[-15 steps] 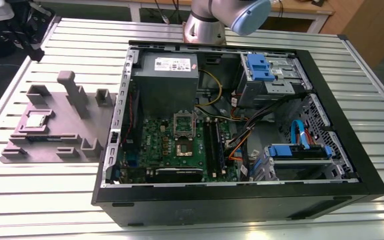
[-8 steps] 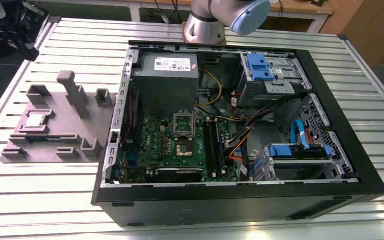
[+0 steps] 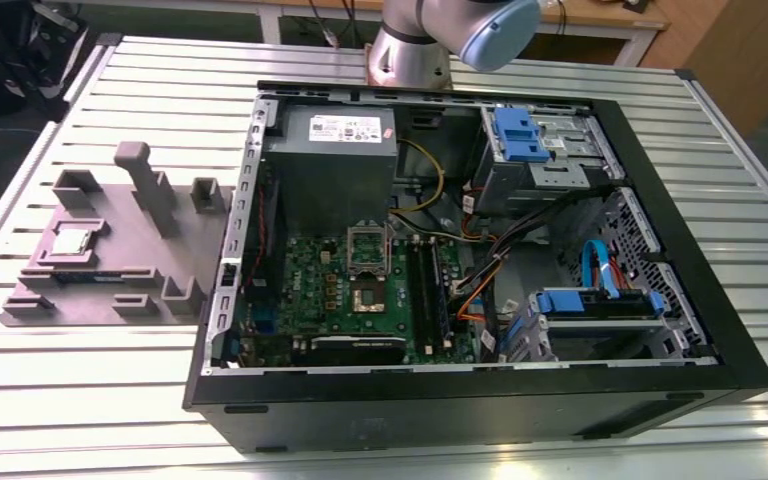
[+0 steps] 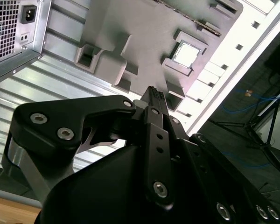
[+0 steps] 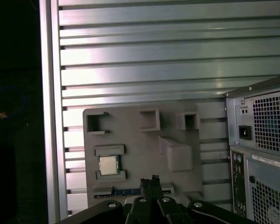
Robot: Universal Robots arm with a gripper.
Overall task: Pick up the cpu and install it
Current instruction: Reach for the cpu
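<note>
The cpu (image 3: 71, 240) is a small square chip with a shiny metal top. It lies in a recess of the grey holder plate (image 3: 117, 285) on the exterior view's left, outside the computer case. Both wrist views look down on the cpu (image 4: 185, 54) (image 5: 108, 164) from well above. My gripper (image 4: 152, 93) (image 5: 149, 179) hangs high over the holder plate, a short way off from the cpu, with its black fingers closed together on nothing. Inside the case, the motherboard (image 3: 357, 290) carries the socket (image 3: 364, 293), whose metal frame is flipped up.
The open black computer case (image 3: 491, 380) holds a grey power-supply box (image 3: 337, 150), blue drive brackets (image 3: 518, 135) and loose cables (image 3: 484, 270). Upright grey posts (image 3: 137, 170) stand on the holder plate. The arm's base (image 3: 411, 45) rises behind the case on the slatted metal table (image 3: 91, 370).
</note>
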